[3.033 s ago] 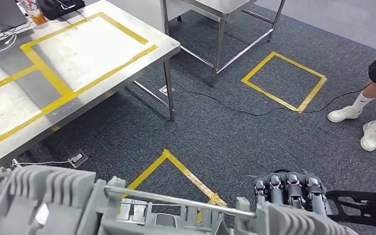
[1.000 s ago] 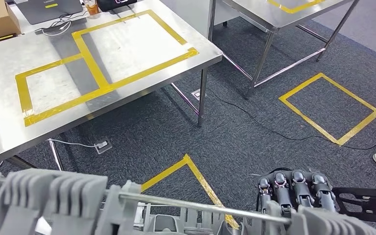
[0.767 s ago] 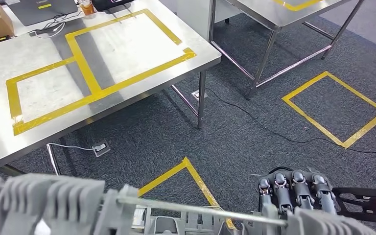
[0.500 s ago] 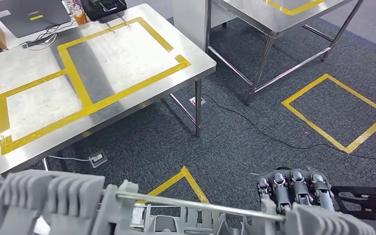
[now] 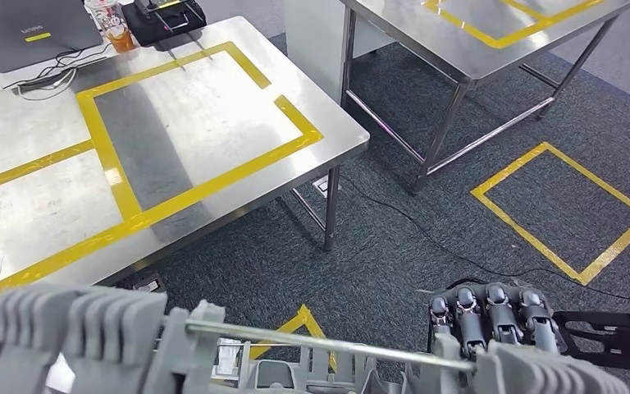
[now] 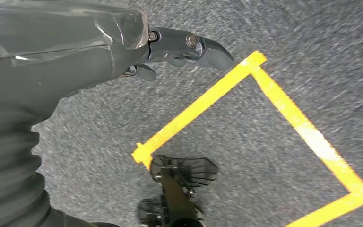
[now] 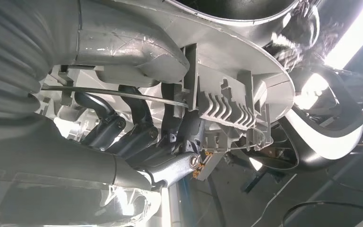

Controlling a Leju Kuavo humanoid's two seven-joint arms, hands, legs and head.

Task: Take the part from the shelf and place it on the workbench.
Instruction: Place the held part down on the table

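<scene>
Grey ribbed plastic part (image 5: 90,341) with a metal rod (image 5: 312,346) is carried low in front of the robot, short of the steel workbench (image 5: 328,152) and not yet over it. Right hand (image 5: 492,320) grips the part's right end, fingers curled over the edge. Left hand (image 6: 179,47): holds nothing. Best bet: keep the part level, close in on the workbench, lower inside the yellow tape outline (image 5: 201,190).

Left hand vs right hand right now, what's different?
The right hand grips the grey part, its dark fingers curled around the part's ribbed plastic. The left hand holds nothing and hangs over the carpet near yellow floor tape. Both have dark fingers and grey covers.
</scene>
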